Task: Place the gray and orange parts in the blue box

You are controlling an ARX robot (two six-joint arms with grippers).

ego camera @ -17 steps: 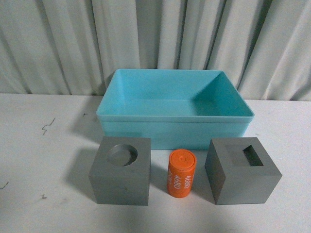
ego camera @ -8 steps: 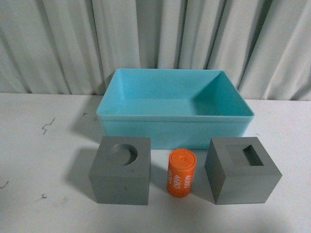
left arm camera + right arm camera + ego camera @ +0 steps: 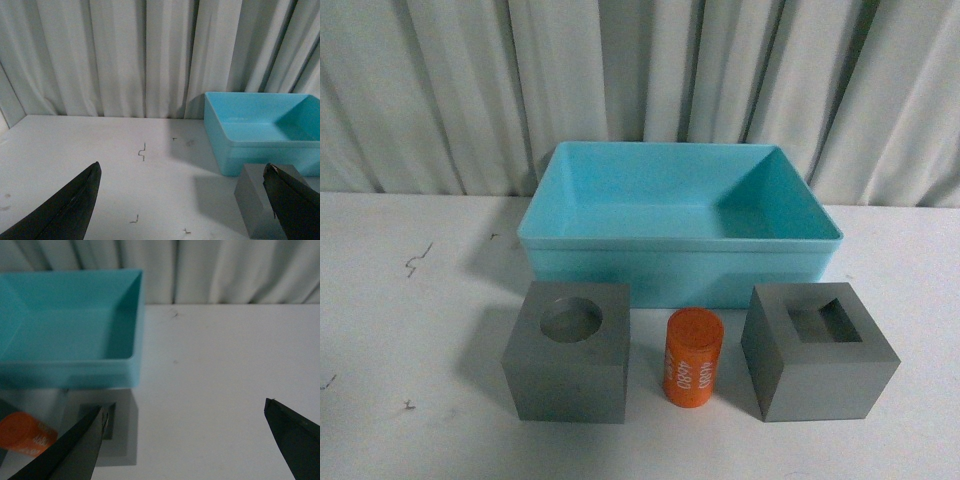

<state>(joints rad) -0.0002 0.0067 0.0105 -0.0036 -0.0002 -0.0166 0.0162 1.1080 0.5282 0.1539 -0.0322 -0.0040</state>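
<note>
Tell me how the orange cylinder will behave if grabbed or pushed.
The orange cylinder stands upright, taller than wide, so a sideways push would probably tip it; once down, it would likely roll. It looks rigid and smooth, so it may slip when gripped.

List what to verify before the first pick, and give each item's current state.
1. Blue box empty and open-topped: ok.
2. Round-recess gray cube outside the box, nothing on it: ok.
3. Square-recess gray cube outside the box, nothing on it: ok.
4. Orange cylinder standing between the cubes, touching neither: ok.
5. Left gripper and right gripper open, holding nothing: ok.
6. Arm clearance over the parts: cannot tell, neither arm shows in the front view.
</note>
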